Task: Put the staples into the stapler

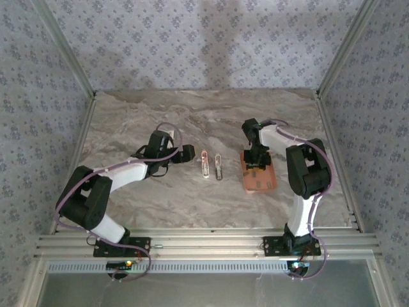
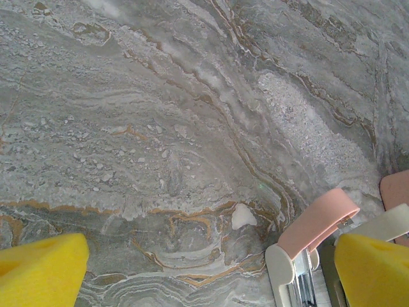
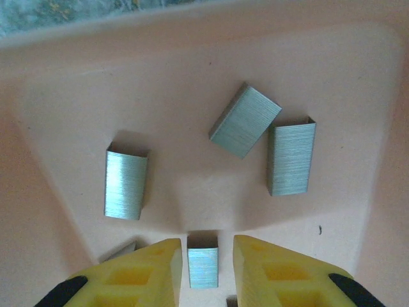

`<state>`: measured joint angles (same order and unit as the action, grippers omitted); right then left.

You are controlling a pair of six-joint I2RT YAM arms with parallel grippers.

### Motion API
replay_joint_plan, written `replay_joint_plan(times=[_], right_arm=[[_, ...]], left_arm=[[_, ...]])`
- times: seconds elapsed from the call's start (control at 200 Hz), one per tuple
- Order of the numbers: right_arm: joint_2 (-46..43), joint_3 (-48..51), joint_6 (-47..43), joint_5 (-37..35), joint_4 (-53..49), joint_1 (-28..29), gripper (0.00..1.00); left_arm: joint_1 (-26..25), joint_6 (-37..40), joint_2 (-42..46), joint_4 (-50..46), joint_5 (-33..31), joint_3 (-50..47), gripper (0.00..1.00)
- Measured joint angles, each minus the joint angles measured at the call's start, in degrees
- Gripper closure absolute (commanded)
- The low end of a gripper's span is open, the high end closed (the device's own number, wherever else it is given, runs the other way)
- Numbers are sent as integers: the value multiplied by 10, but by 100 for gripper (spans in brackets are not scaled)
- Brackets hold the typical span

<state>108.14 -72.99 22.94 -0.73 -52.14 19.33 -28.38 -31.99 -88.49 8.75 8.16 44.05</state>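
The stapler (image 1: pixel 204 164) lies on the marble between the arms, with a second, grey-and-white stapler beside it. In the left wrist view its pale pink arm (image 2: pixel 316 220) and white end sit just inside my right-hand yellow finger. My left gripper (image 2: pixel 208 281) is open wide over bare marble. Several grey staples lie in the salmon tray (image 3: pixel 192 57): one strip (image 3: pixel 126 184) at left, two (image 3: pixel 245 121) (image 3: pixel 291 158) at right. My right gripper (image 3: pixel 206 262) is low in the tray, open, its yellow fingers straddling a short strip (image 3: pixel 202 268) with a small gap on each side.
The salmon tray (image 1: pixel 259 180) sits at right of centre under my right arm. A corner of it (image 2: pixel 397 192) shows near the stapler. Another strip (image 3: pixel 123 249) is half hidden by the left finger. Metal frame posts and wallpapered walls bound the table.
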Motion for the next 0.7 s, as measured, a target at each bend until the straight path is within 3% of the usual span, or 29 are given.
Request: replay_joint_plan(times=[0.7], right_arm=[[6,18,-1,16,16,-7,77]], left_arm=[[0,0,0,0,0,0,1]])
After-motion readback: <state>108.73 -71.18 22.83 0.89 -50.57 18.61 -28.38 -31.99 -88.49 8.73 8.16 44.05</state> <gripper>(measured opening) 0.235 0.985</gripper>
